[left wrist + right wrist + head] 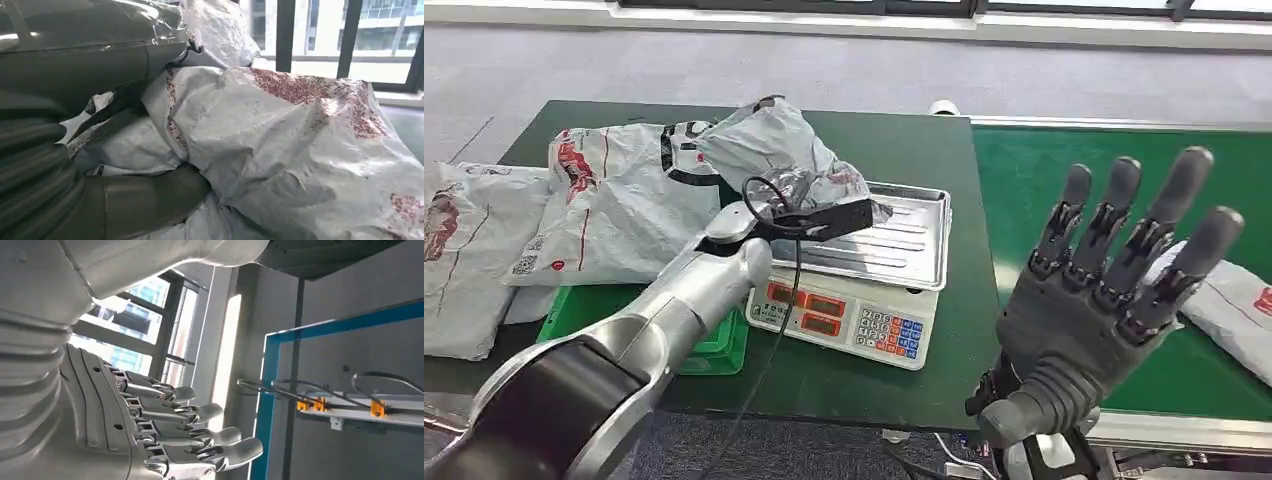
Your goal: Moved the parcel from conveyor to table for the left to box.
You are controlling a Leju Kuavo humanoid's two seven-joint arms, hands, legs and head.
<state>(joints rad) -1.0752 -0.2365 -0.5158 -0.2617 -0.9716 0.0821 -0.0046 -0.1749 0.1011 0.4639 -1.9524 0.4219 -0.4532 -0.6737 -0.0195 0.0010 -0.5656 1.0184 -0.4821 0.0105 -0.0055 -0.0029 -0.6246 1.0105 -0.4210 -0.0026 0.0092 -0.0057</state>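
Note:
A crumpled grey-white parcel [774,150] with red print is over the back left of the scale's steel tray [909,250]. My left arm reaches up to it from the lower left, and its wrist mount covers the hand. In the left wrist view my left hand [65,165] holds this parcel [280,140], with the thumb [150,200] on one side and the fingers [90,50] on the other. My right hand [1114,290] is raised at the conveyor's near edge, fingers spread and straight, holding nothing; the right wrist view shows its fingers [190,435] in open air.
A white scale [844,315] with a keypad stands on the dark green table [904,150]. Several more parcels [604,200] are heaped at the table's left, over a green bin [714,350]. Another parcel [1239,305] lies on the green conveyor [1044,170] at the right.

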